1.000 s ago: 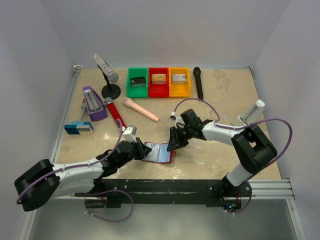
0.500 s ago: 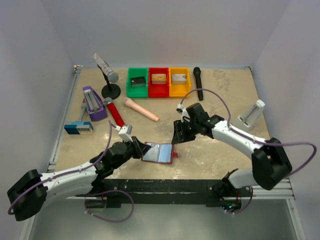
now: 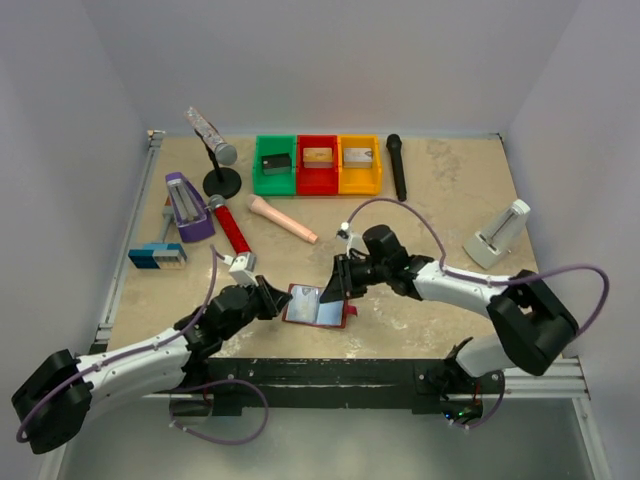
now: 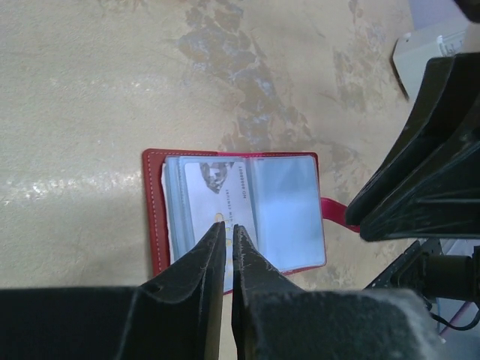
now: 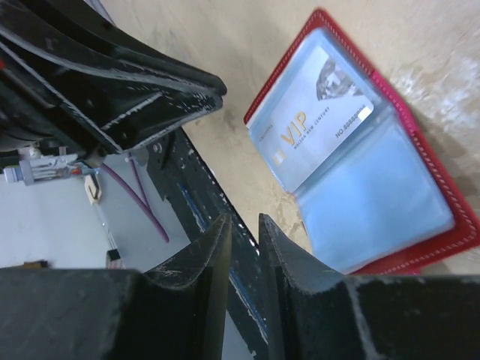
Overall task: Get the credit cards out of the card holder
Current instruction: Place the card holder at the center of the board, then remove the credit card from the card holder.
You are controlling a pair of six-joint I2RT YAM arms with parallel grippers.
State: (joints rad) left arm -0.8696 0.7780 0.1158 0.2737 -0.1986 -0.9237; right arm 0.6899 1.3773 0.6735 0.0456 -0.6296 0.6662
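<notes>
The card holder [image 3: 318, 306] lies open on the table, dark red with pale blue clear pockets. A grey-silver credit card [image 4: 221, 187] with gold VIP lettering [image 5: 315, 124] sits in its left pocket; other cards are hidden. My left gripper [image 3: 272, 298] is at the holder's left edge, jaws shut and empty, its tips [image 4: 227, 226] over the card's near end. My right gripper [image 3: 335, 290] hovers at the holder's upper right, jaws almost together with nothing between, its tips [image 5: 244, 217] over the holder's [image 5: 442, 180] right pocket. The red tab [image 4: 334, 210] sticks out on the right.
Green [image 3: 274, 165], red [image 3: 318, 163] and yellow [image 3: 360, 163] bins stand at the back. A black microphone [image 3: 397, 165], a red microphone [image 3: 230, 228], a beige cylinder [image 3: 283, 219], a purple item [image 3: 186, 205] and a white stand [image 3: 497, 234] lie around. A black rail [image 3: 330, 370] runs along the front.
My right gripper rose off the holder's right edge, then came down and left over its upper right. My left gripper shifted slightly left. The holder now lies open and flatter.
</notes>
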